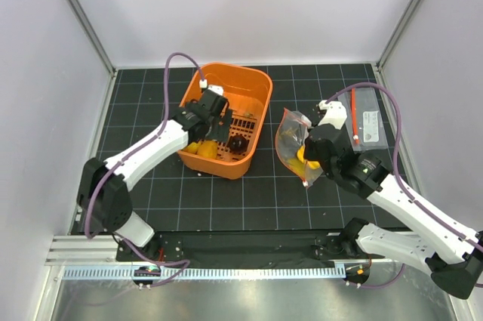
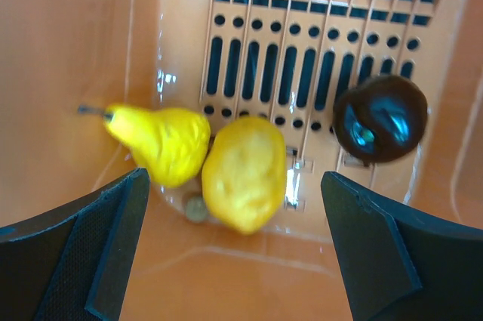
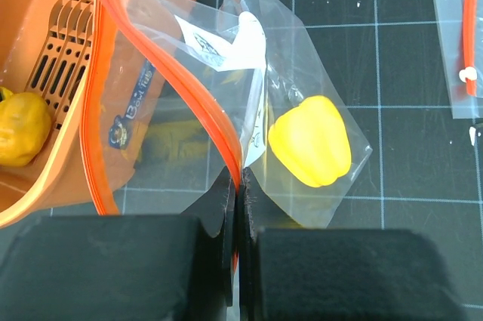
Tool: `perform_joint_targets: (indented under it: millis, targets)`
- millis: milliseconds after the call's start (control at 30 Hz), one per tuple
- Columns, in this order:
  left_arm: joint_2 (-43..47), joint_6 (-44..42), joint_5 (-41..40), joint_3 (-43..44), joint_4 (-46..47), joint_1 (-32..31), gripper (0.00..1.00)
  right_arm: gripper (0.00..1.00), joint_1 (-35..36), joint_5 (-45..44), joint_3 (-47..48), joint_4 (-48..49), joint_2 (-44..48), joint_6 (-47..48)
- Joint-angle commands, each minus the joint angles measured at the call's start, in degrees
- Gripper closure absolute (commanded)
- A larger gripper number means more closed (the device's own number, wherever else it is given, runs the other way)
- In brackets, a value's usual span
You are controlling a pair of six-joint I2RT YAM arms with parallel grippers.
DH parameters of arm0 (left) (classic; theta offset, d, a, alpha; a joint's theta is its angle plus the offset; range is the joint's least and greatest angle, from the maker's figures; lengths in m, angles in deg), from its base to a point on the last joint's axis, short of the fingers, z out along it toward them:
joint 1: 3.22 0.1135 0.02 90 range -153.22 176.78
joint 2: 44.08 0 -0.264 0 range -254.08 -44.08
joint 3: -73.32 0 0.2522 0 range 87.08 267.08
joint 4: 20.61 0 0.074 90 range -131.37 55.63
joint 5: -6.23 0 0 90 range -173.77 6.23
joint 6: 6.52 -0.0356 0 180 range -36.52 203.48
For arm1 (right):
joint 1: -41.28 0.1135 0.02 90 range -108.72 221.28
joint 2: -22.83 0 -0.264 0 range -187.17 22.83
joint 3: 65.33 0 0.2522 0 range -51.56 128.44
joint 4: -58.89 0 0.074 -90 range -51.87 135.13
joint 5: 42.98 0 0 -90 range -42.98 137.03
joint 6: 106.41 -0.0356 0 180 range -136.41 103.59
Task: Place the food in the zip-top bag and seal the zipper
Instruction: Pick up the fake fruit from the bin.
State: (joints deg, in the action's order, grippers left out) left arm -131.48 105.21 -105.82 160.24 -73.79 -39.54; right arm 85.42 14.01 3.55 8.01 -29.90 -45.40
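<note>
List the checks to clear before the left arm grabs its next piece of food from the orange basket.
1. Left gripper open: ok, jaws spread wide inside the orange basket.
2. Target centred: ok, the yellow round food sits between the fingers.
3. Target free of neighbours: not ok, the yellow pear lies against it; the dark brown food is apart.
4. Bag held: ok, the right gripper is shut on the zipper of the zip-top bag.
5. Bag mouth open: ok, the zipper edges are parted.
6. Earlier food stowed: ok, a yellow pepper lies inside the bag.
</note>
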Motion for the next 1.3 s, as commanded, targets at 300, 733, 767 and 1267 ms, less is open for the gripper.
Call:
perform_joint_targets:
  millis: [300, 733, 767, 1267]
  targets:
    - [-11.2, -0.7, 1.7, 1.6, -0.8, 0.8, 0.0, 0.99, -0.1, 2.4, -1.1, 3.5, 1.0, 0.4]
    - [-18.2, -0.1, 8.6, -4.8, 4.3, 1.4, 0.02, 0.99, -0.1, 3.6, -1.5, 4.8, -0.7, 0.2]
    - [-19.1, -0.2, 9.2, -4.5, 4.6, 1.4, 0.1, 0.99, -0.1, 3.6, -1.6, 4.8, -0.7, 0.2]
    - [5.0, 1.6, 11.1, -6.5, 8.3, 1.4, 1.0, 0.99, -0.2, 1.5, -1.7, 4.3, 1.7, 0.3]
